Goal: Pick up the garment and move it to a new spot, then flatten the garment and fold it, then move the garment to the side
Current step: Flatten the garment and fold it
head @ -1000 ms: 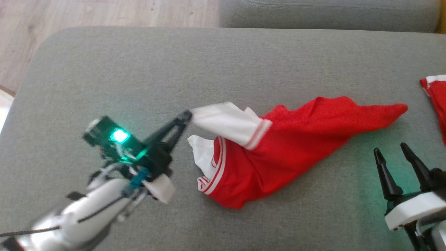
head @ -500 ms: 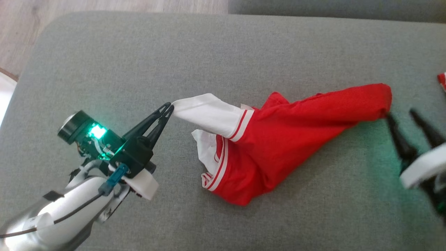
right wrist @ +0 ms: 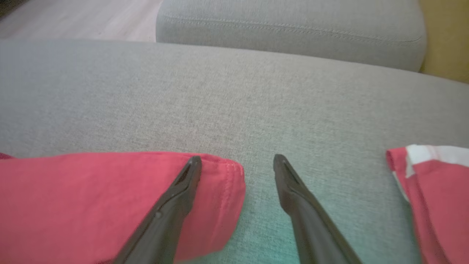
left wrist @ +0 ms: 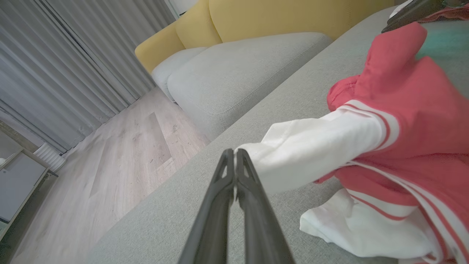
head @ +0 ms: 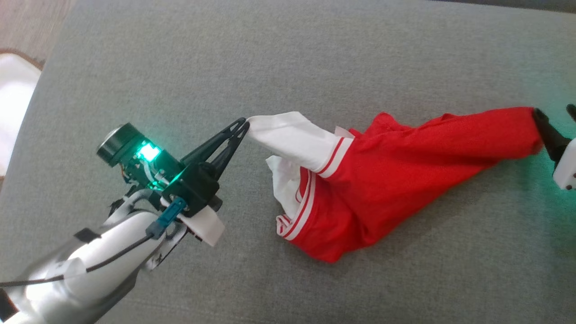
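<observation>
Wood-plank floor [head: 27,22] at far left. Left gripper [head: 245,123] is clenched, pinching the tip of one white sleeve [head: 292,137] of the garment [head: 405,157]. One garment: soft knit, red body, white sleeves, red-and-white striped trim. It lies bunched and stretched into a long wedge across the grey woven cushion [head: 270,54]. Right gripper [right wrist: 237,158] is released, its two fingers spread. One finger is over the garment's red hem end, the other over bare cushion; contact unclear. One second red-and-white cloth [right wrist: 432,190] lies apart, further right.
</observation>
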`<state>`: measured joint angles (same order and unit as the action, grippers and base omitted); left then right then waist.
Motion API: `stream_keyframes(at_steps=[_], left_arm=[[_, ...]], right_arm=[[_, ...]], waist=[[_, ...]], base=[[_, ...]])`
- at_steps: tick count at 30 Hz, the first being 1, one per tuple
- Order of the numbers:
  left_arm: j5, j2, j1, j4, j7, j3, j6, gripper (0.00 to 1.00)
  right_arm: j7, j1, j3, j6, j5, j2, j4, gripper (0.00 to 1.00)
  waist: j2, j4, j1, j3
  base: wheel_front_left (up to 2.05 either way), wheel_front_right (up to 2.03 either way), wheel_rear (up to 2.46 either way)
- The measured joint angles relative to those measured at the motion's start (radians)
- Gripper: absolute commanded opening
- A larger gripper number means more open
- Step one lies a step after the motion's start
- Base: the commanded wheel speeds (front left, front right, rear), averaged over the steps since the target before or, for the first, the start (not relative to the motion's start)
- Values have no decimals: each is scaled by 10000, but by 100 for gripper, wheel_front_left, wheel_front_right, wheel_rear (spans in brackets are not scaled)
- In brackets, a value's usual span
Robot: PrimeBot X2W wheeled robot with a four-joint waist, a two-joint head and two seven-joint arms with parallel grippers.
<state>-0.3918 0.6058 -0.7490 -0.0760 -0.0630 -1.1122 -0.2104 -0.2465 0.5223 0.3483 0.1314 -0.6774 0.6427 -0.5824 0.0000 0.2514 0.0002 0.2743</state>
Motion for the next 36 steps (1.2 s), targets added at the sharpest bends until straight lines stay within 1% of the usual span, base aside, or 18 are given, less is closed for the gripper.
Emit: stream_keyframes(at_steps=[5, 6, 7, 8, 9, 10, 14, 20, 21, 24, 25, 27, 29, 31, 34, 36], left_arm=[[65, -173, -157, -155, -15, -61, 82, 0], [65, -194, -182, -178, -17, -75, 84, 0], [65, -205, -205, -199, -42, -86, 88, 0], [65, -219, -221, -224, -56, -96, 88, 0], [65, -234, -229, -251, -59, -105, 88, 0], [65, -242, -230, -268, -59, -119, 88, 0], [56, -222, -225, -414, -77, -144, 88, 0], [-42, -59, -189, -570, -278, -115, 61, 0], [-42, -59, -189, -570, -278, -115, 61, 0], [-65, 184, -184, -573, -364, -6, 38, 0], [-161, 293, -179, -554, -382, 102, -15, 0], [-435, 508, -125, -445, -610, 510, -297, 0], [-1022, 694, -8, -192, -813, 1012, -378, 0], [-1722, 809, 169, 109, -894, 1448, -372, 0], [-2357, 1099, 329, 504, -974, 1948, -380, 0], [-2686, 1352, 320, 832, -1045, 2410, -477, 0]], right_arm=[[-4, 521, 704, 0, 123, -21, -859, 100], [-4, 598, 784, 0, 123, -38, -1005, 89], [-2, 671, 863, 0, 130, -46, -1151, 65], [-2, 731, 928, 0, 130, -52, -1269, 25], [0, 793, 1005, 0, 130, -58, -1337, 2], [10, 841, 1062, 0, 127, -67, -1377, 0], [184, 862, 1302, 0, -199, -213, -1429, 0], [1465, 865, 1482, 0, -359, -228, -1195, 0], [1465, 865, 1482, 0, -359, -228, -1195, 0], [2318, 872, 1507, 0, -366, -217, -859, 0], [2589, 873, 1469, 0, -424, -211, -738, 0], [2993, 883, 1384, 0, -535, -171, -451, 0], [3256, 890, 1243, 0, -564, -119, -104, 0], [3354, 889, 1089, 0, -662, -46, 276, 0], [3325, 877, 838, 0, -777, 111, 928, 0], [3219, 876, 537, 0, -805, 240, 1480, 0]], waist=[[0, 186, 0, 246], [0, 206, 0, 276], [0, 218, 0, 297], [0, 220, 1, 300], [0, 213, 0, 290], [0, 200, 0, 267], [0, 71, -1, 71], [0, -213, -1, -474], [0, -213, -1, -474], [0, -371, -2, -886], [0, -426, -2, -1046], [0, -541, -3, -1379], [0, -665, -3, -1739], [0, -788, -4, -2109], [1, -967, -5, -2656], [1, -1106, -5, -2971]], base=[[0, 0, 0], [0, 0, 0], [0, 0, 0], [0, 0, 0], [0, 0, 0], [0, 0, 0], [0, 0, 0], [0, 0, 0], [0, 0, 0], [0, 0, 0], [0, 0, 0], [0, 0, 0], [0, 0, 0], [0, 0, 0], [0, 0, 0], [0, 0, 0]])
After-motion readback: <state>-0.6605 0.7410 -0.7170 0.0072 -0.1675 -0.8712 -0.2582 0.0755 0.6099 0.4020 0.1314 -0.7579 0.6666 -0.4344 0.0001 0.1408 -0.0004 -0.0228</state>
